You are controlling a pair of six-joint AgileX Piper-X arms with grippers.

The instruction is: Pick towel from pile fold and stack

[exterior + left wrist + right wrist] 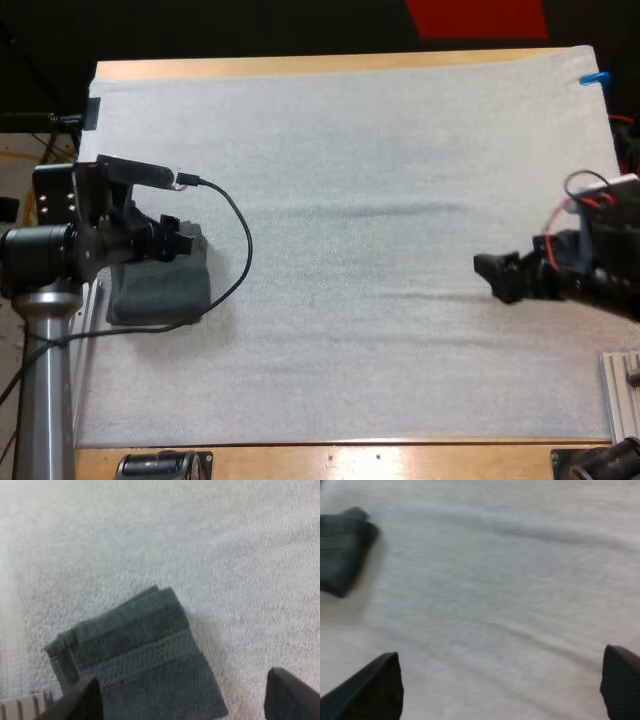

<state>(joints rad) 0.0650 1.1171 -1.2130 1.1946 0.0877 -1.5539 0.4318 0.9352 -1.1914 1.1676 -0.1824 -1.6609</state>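
Now, starting at the left, your left gripper [178, 238] hangs well above the folded towel [165, 292], which lies at the left edge of the white mat [380, 200] on the tabletop [300, 66]. In the left wrist view the left gripper [186, 702] stands wide, its fingers [85, 705] apart and clear of the cloth. The towel [145, 650] lies flat on the mat as a neat packet of several layers, with a hemmed band across its upper face. From that I judge you are at the stacking end of the task, with the fold made and the packet lying in its place.

Across the bare middle of the mat, your right gripper [492, 268] hovers near the right side, well apart from the towel. In its own wrist view the right gripper [500, 690] is wide too and holds nothing, with the towel [342, 550] far off beyond it.

The next move, as I read it, calls for drawing the left arm back to the front left, its fingers already well clear of the fold; after that you need a fresh towel to pick.
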